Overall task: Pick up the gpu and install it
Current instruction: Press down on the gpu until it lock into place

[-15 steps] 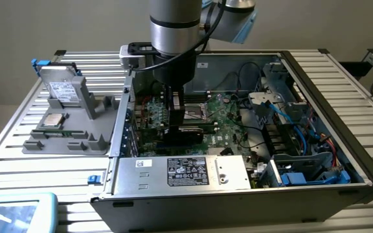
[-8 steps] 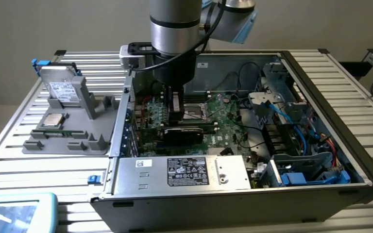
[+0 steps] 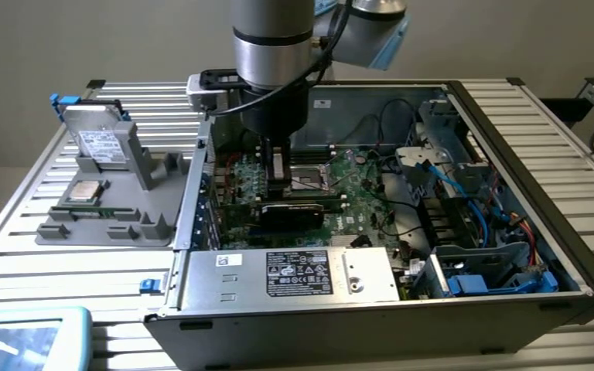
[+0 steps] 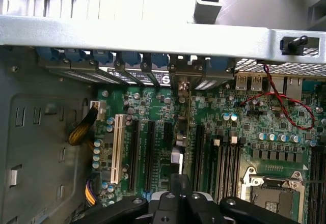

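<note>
Hand (image 3: 279,179) directly above seated gpu (image 3: 291,210)

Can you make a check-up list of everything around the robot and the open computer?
Surface: slatted metal table, carrying an open computer case.
Job's things: the gpu stands on edge on the green motherboard inside the case.
Clutter: gray tray beside the case, with a silver drive and a processor chip.
Grippers: end effector reaches down into the case, shut on nothing, just above the gpu.
Cables: blue cables, red wire, yellow wires, all inside the case.
Surroundings: plain wall behind; a tablet and another slatted rack at the sides.
</note>
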{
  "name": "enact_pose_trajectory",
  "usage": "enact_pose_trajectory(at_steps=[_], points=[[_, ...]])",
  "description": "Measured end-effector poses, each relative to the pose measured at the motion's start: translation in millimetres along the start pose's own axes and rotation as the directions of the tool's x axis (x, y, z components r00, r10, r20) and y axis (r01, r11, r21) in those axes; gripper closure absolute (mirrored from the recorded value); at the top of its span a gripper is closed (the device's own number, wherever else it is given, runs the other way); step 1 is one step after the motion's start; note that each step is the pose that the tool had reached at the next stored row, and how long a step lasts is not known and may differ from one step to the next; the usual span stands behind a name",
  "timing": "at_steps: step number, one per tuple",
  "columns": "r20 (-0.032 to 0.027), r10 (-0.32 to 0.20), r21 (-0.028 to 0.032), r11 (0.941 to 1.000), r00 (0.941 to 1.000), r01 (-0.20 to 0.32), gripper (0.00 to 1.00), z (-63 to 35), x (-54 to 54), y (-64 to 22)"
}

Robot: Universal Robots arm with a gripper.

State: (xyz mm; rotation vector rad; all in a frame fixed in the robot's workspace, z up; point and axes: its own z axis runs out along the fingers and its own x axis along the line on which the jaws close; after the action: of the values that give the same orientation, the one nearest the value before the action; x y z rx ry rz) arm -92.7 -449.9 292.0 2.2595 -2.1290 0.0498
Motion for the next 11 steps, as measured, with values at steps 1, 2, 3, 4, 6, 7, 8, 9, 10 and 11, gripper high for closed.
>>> enact_pose_trajectory(at_steps=[1,2,3,4,6,7,8,9,10,11], points=[[-0.0009,0.001,0.0084,1.0,1.0,-0.001,0.89,0.5,-0.2,1.1],[-0.0015,0.002,0.0125,0.9999,1.0,-0.002,0.89,1.4,-0.4,2.8],[-0.0022,0.003,0.0139,0.9999,1.0,-0.003,0.89,2.6,-0.8,5.0],[-0.0032,0.003,0.0141,0.9999,1.0,-0.003,0.89,3.9,-1.2,7.4],[-0.0054,0.005,0.0139,0.9999,1.0,-0.005,0.89,6.9,-2.3,10.7],[-0.0063,0.006,0.0138,0.9999,1.0,-0.006,0.89,8.6,-3.0,11.2],[-0.0073,0.007,0.0138,0.9999,1.0,-0.006,0.89,10.0,-3.8,11.6],[-0.0084,0.007,0.0136,0.9999,0.9999,-0.007,0.89,11.4,-4.6,12.0],[-0.0097,0.008,0.0135,0.9999,0.9999,-0.008,0.89,12.6,-5.4,12.4],[-0.0103,0.008,0.0135,0.9999,0.9999,-0.008,0.89,13.5,-6.3,13.0]])
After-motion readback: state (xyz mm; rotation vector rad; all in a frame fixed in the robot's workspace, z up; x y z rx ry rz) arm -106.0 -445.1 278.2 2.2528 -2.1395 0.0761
